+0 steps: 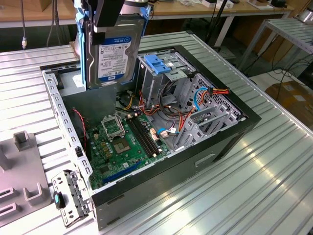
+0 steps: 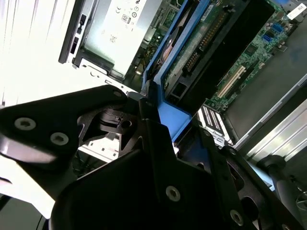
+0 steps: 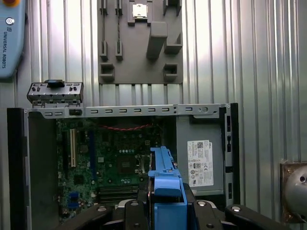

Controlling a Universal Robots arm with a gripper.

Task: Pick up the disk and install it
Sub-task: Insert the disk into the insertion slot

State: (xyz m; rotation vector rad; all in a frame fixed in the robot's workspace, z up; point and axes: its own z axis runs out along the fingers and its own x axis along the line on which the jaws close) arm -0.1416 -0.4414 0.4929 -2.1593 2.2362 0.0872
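The disk (image 1: 115, 54) is a silver hard drive with a white and blue label and blue side rails. It hangs upright on edge above the back part of the open computer case (image 1: 195, 161). My gripper (image 1: 108, 17) is shut on its upper edge. In the first wrist view the disk's blue rail (image 3: 166, 179) runs out from between the black fingers (image 3: 132, 211), with the motherboard (image 3: 115, 158) below it. The second wrist view has the disk's blue rail (image 2: 165, 72) and its circuit-board side (image 2: 201, 40) held in the gripper (image 2: 153, 127).
Inside the case stands a metal drive cage with a blue plastic bracket (image 1: 159, 63) on top, amid loose cables (image 1: 205, 95). A grey box with a white sticker (image 3: 200, 163) sits in one corner. A grey fixture plate (image 1: 19, 171) and a loose metal bracket (image 1: 68, 196) lie on the ribbed table.
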